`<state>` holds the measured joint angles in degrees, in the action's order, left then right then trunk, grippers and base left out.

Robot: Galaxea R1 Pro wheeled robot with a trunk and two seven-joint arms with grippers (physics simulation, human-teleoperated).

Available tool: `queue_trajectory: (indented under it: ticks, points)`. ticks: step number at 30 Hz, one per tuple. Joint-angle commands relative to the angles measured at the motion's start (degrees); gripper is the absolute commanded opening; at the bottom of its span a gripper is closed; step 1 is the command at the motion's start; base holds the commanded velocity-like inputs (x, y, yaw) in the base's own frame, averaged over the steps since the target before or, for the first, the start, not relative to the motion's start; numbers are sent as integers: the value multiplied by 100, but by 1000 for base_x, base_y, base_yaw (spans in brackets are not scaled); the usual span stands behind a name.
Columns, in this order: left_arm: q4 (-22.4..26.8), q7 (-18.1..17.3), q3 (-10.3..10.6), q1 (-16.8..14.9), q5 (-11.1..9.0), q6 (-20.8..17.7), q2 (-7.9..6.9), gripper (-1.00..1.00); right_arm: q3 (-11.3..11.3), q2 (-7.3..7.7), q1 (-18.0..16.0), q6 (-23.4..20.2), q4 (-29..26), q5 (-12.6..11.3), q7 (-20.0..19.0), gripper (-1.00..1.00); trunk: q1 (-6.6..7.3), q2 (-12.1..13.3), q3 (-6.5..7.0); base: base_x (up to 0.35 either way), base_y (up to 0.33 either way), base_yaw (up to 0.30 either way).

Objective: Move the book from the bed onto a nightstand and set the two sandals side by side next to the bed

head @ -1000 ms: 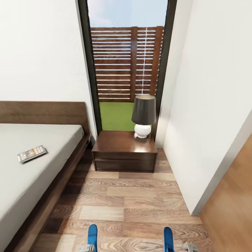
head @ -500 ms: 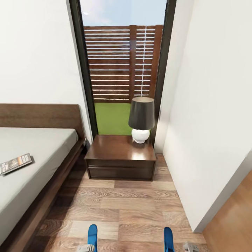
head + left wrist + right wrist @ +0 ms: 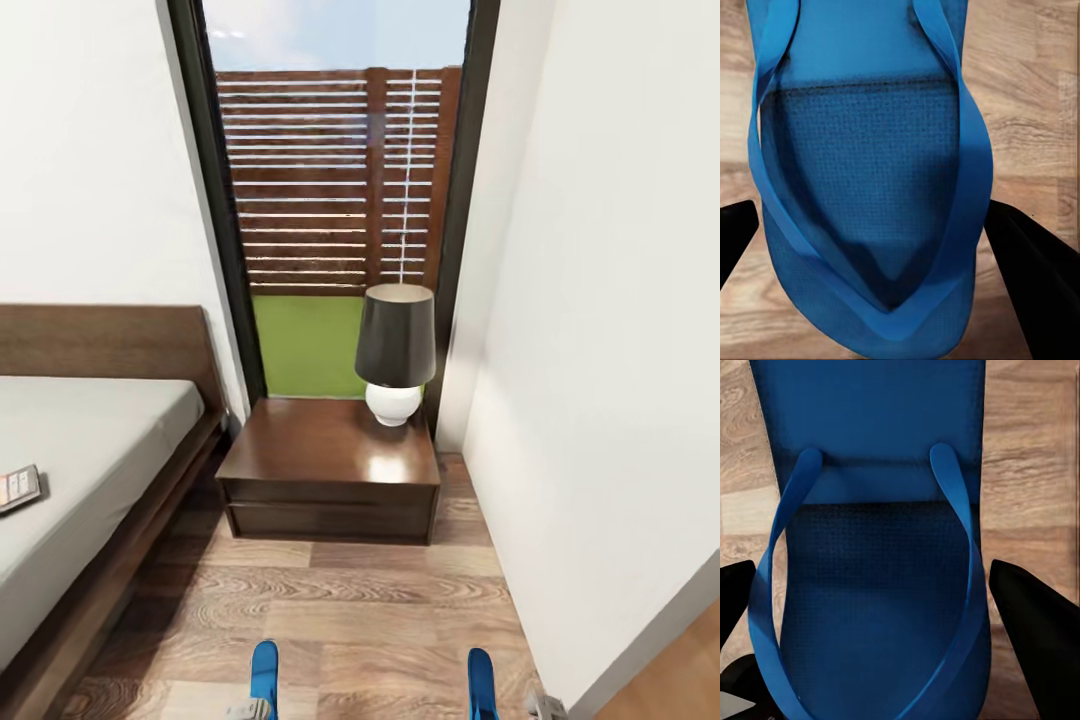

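White walls and a wood-plank floor (image 3: 360,610) were seen around a dark nightstand (image 3: 330,465), set between the bed (image 3: 90,470) and the right-hand wall, below a tall window (image 3: 335,200). On it stood a lamp (image 3: 396,352). On the mattress, at the view's left edge, lay the book (image 3: 18,487). One blue sandal (image 3: 870,180) was gripped between the left gripper (image 3: 881,247) fingers, the other sandal (image 3: 874,547) likewise by the right gripper (image 3: 881,607), above the floor.
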<state>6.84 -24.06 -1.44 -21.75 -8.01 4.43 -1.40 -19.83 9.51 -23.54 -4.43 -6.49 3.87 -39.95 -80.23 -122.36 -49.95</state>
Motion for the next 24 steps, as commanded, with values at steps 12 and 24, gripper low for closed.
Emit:
queue_trajectory:
  ticks: [12, 24]
  points:
    - [-7, -29, -14, -4, -36, 5, -1, -100, -56, -1, -1, -49, -11, 35, -31, -100, -2, -2, -5, 294, -176, 0]
    - [-7, -29, -14, -4, -36, 7, -1, -100, -56, -1, -1, -49, -11, 35, -28, -100, -2, -2, -5, 114, -59, 156]
